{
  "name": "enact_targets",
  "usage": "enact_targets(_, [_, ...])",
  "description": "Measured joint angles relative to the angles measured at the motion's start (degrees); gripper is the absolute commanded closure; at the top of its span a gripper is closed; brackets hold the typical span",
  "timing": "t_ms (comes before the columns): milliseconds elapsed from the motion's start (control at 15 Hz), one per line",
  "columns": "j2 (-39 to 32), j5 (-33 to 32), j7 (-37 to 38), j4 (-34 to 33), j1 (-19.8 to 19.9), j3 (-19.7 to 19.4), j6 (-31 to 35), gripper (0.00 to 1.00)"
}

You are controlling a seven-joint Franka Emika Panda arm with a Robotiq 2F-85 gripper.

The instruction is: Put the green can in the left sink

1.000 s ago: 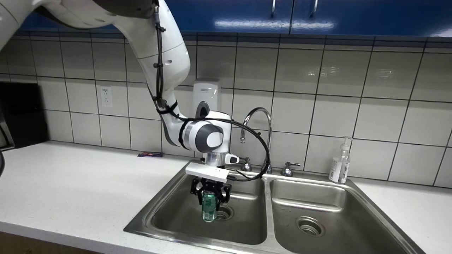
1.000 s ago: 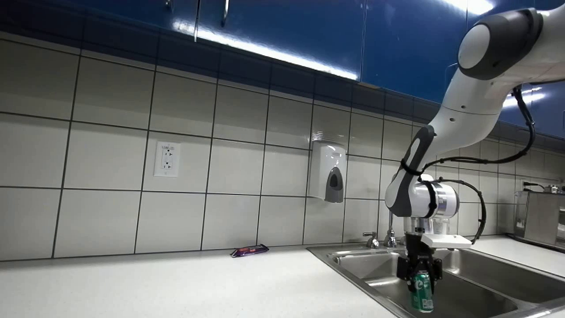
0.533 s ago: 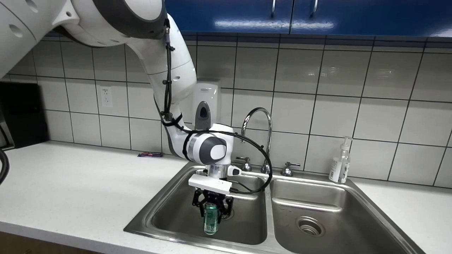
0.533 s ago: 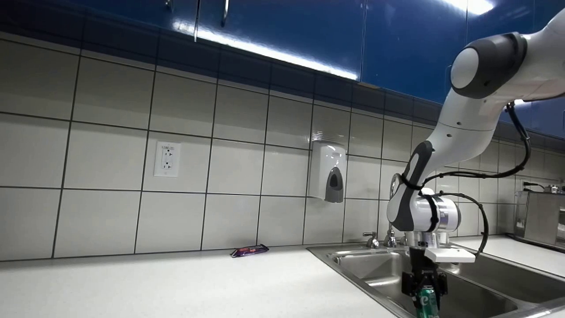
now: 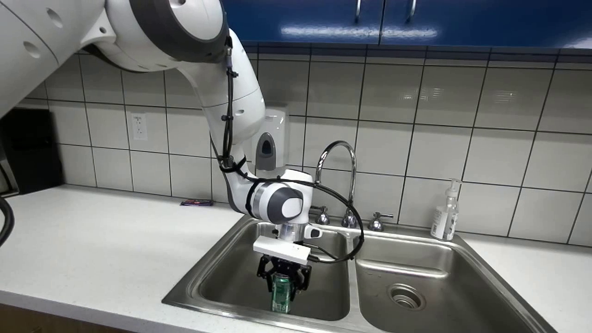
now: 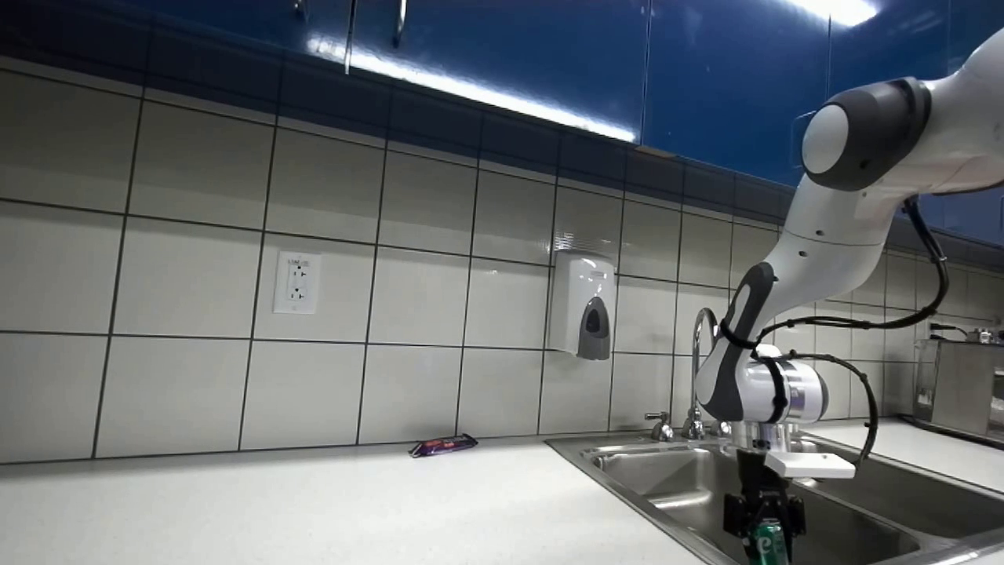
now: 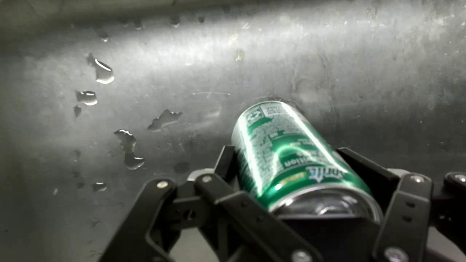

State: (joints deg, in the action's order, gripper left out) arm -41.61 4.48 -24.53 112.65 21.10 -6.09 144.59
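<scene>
The green can [image 5: 280, 294] is upright inside the left sink [image 5: 226, 282], held between my fingers. My gripper [image 5: 281, 287] is shut on it from both sides near its top. In the wrist view the can [image 7: 287, 145] points away from me, its silver top nearest, one finger against each side [image 7: 285, 154]. Its far end is at or very near the wet steel floor of the left sink [image 7: 164, 80]; I cannot tell whether it touches. An exterior view cuts off the can's [image 6: 770, 541] bottom. The left sink's drain is hidden behind the gripper.
The divider [image 5: 354, 291] and twin basin [image 5: 462, 300] lie to the right. The faucet [image 5: 354, 166] and its handles stand behind, close to the arm's cable loop. A clear soap bottle [image 5: 445, 217] stands at the back right. A purple wrapper [image 5: 196, 202] lies on the counter [image 5: 106, 245].
The arm has lowered the can deeper into the left sink and shifted slightly right in both exterior views. The downward motion is smaller in the last half second. The fingers stay around the can.
</scene>
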Motion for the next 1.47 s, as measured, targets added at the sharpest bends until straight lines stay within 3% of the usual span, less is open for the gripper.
enact_targets(467, [-0.34,0.00,-0.83,-0.52,1.01,0.69,0.02,0.55])
enact_targets(533, [-0.34,0.00,-0.83,-0.52,1.01,0.72,0.02,0.07])
enact_targets(667, [-0.33,0.00,-0.83,-0.54,1.01,0.81,0.02,0.01])
enact_targets(1467, [1.10,0.00,-0.83,-1.50,0.98,1.98,0.02,0.00])
